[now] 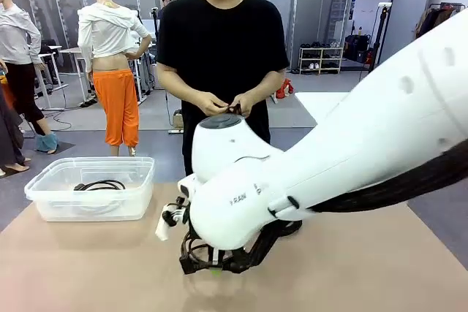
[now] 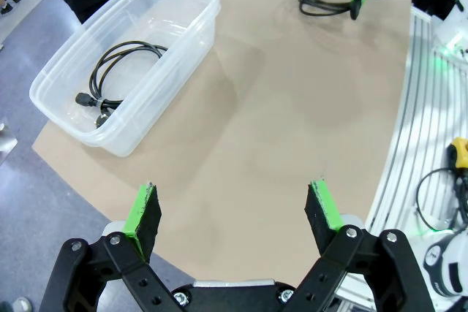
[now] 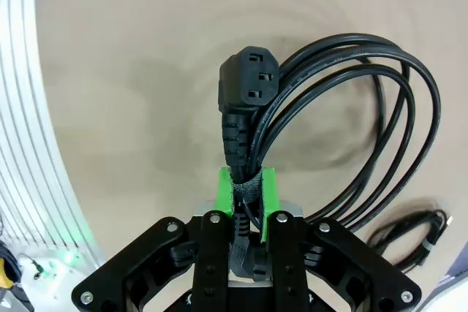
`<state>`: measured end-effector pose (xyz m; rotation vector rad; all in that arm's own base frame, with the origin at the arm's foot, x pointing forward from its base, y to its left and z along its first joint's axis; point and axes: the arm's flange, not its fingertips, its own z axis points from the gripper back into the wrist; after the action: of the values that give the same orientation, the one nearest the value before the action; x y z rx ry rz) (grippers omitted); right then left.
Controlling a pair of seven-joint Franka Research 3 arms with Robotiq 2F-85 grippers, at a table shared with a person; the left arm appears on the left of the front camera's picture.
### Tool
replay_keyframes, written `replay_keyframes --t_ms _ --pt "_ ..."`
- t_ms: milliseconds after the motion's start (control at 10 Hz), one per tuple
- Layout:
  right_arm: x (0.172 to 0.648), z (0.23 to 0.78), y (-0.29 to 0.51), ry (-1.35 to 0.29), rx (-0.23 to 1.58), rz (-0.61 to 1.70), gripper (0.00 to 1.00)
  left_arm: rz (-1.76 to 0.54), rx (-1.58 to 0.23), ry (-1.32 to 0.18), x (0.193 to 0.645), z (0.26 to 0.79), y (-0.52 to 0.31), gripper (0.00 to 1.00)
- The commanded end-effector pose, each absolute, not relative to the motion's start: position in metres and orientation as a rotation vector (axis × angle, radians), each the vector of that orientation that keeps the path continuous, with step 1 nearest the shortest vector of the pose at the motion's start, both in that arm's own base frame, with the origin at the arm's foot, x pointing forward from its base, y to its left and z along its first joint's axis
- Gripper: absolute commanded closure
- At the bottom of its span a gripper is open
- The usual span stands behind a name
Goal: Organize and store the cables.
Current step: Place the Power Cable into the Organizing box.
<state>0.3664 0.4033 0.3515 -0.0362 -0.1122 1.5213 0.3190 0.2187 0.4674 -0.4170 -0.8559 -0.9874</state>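
Toward the tabletop's (image 3: 146, 34) near edge, the right gripper (image 3: 247, 174) was clenched on a coiled power cable (image 3: 351, 107) at its band (image 3: 246, 188), beneath the plug (image 3: 248, 78). The cable was probably light and springy, and best held there. The left gripper (image 2: 234, 213) hung released. By the far left corner, the clear bin (image 2: 197, 5) held one thinner cable (image 2: 121, 71).

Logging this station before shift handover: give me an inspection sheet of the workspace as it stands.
Surface: tan tabletop, no spills seen.
Job's things: first coil in the clear bin; second coil in the right claw; third coil lying on the table.
Clutter: nothing seen.
Claws: left claw open over the table; right claw shut on second coil near its plug.
Cables: thick black hose along the right arm.
Surroundings: person in black at the far side, hands together.
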Motion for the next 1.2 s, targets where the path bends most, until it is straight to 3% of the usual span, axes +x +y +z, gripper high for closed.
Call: replay_keyframes --t_ms 0,300,400,700,800,900,1100 --pt "0.371 0.343 0.426 -0.074 -0.053 1.467 1.0 -0.986 -0.429 -0.878 0.319 0.469 0.22 0.0" --pt "0.371 0.332 0.433 -0.067 -0.02 1.442 1.0 -0.986 -0.429 -0.878 0.319 0.469 0.22 0.0" --pt "0.371 0.332 0.431 -0.068 -0.014 1.455 0.64 -0.986 -0.429 -0.878 0.319 0.469 0.22 0.0" --pt "0.369 0.341 0.421 -0.075 0.0 1.457 0.07 -0.987 -0.417 -0.856 0.319 0.467 0.219 0.0" --pt "0.368 0.347 0.413 -0.093 0.008 1.448 0.0 -1.028 -0.431 -0.849 0.319 0.468 0.22 0.0" --pt "0.369 0.359 0.396 -0.127 0.031 1.426 0.0 -1.092 -0.523 -0.87 0.269 0.532 0.332 0.0" --pt "0.369 0.387 0.346 -0.179 0.08 1.383 0.02 -1.14 -0.48 -0.836 0.271 0.543 0.319 0.0"
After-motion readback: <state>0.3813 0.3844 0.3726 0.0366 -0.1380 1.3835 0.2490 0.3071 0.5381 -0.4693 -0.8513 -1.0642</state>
